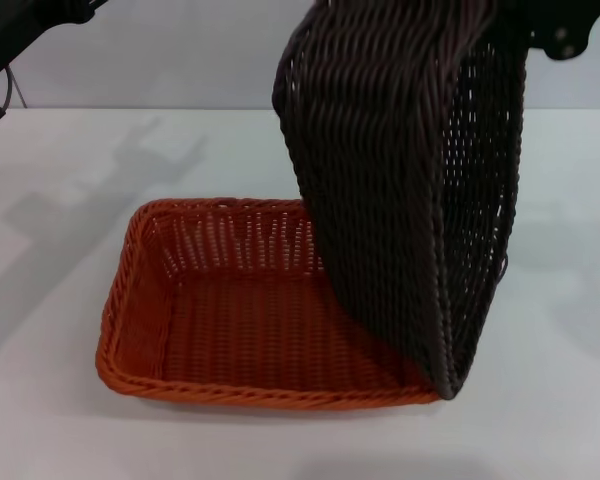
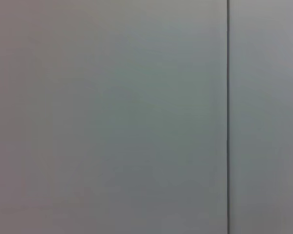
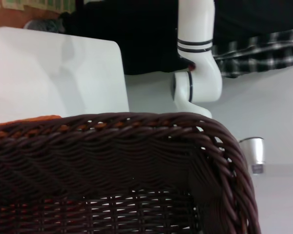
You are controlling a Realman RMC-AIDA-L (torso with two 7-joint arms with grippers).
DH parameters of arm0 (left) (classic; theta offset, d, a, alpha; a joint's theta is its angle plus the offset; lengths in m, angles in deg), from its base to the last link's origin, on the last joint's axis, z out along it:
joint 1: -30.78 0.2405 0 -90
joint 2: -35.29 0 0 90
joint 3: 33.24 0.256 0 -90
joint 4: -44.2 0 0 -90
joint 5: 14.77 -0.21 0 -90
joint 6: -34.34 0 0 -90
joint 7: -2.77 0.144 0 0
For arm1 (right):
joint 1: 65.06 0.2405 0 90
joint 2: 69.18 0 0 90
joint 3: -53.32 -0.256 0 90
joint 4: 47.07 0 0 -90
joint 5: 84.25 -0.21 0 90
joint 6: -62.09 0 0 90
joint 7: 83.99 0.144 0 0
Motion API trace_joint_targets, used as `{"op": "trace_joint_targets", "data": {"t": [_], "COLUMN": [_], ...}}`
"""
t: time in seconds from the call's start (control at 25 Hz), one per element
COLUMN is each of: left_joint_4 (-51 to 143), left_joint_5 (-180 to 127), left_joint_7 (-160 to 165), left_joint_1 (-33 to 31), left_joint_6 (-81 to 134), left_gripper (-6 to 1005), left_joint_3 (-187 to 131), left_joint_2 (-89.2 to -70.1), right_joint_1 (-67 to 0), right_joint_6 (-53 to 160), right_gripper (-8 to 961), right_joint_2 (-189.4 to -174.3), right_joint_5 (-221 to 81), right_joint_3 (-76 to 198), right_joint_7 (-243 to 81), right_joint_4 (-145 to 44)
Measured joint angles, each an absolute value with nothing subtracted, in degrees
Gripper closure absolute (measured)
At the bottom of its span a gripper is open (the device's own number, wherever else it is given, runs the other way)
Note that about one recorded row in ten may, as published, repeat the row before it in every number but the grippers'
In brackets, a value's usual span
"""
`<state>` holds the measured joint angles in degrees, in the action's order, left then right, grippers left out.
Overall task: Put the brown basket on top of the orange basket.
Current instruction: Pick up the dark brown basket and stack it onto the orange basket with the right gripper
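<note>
head: brown basket (image 1: 400, 170) hangs steeply tilted from my right arm, low corner over orange basket (image 1: 230, 320) on table (image 1: 60, 200) | left wrist: blank wall | right wrist: brown rim close; grip unseen, cannot tell

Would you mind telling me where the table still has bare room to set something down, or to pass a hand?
Bare table shows left of the orange basket, behind it toward the wall, and right of the brown basket. It is crowded over the orange basket's right end, where the brown basket hangs tilted on edge from the right arm at the head view's top right.
</note>
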<state>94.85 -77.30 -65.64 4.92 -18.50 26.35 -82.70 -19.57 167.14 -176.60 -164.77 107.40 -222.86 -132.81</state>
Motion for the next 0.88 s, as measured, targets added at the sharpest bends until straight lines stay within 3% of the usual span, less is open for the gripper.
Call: {"op": "trace_joint_targets", "data": {"t": [0.88], "left_joint_4": [94.1], "left_joint_5": [-76.4], "left_joint_7": [-65.6], "left_joint_1": [5.1], "left_joint_6": [-20.2], "left_gripper": [153], "left_joint_3": [26.4], "left_joint_2": [-82.55], "right_joint_1": [-21.0], "right_joint_6": [168.7], "right_gripper": [805], "right_joint_2": [-176.86], "right_joint_5": [-162.8], "right_joint_3": [111.5], "right_joint_7": [-220.5], "right_joint_4": [-133.0]}}
